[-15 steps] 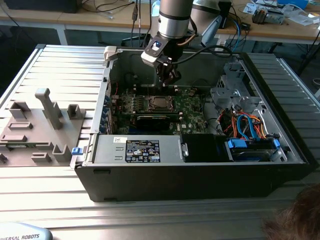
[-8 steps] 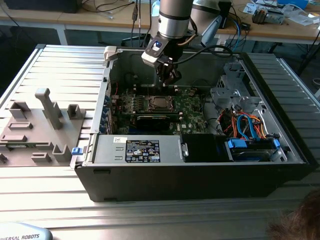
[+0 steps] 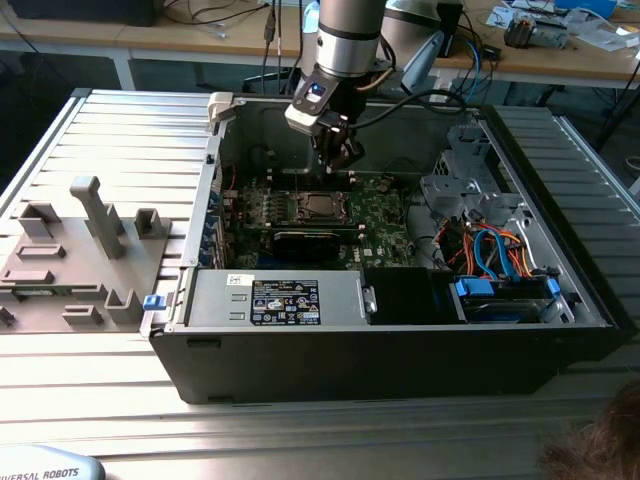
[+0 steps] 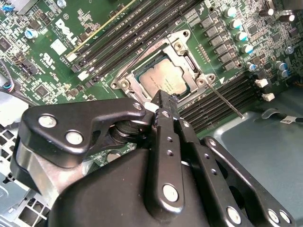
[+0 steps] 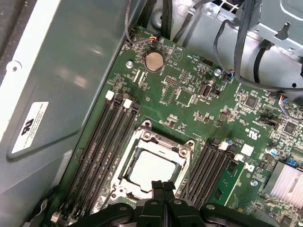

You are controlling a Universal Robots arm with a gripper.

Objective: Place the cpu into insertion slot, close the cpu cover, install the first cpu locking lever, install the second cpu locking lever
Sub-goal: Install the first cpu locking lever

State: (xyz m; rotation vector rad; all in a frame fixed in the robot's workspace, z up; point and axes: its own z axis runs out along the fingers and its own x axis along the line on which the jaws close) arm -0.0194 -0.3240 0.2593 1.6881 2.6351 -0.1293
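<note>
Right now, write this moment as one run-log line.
tool: shut, above cover edge | chip: seated, showing through cover window | cover: down | one lever: angled out from cover

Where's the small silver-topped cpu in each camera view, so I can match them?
Exterior view: the small square silver-grey cpu lies on the green motherboard, under the black gripper.
Second wrist view: the cpu sits framed by the silver metal cpu cover, just beyond the gripper.
First wrist view: the cpu lies between black memory slots, beside the gripper.
Shared landmark: the gripper's tip next to the cpu.
</note>
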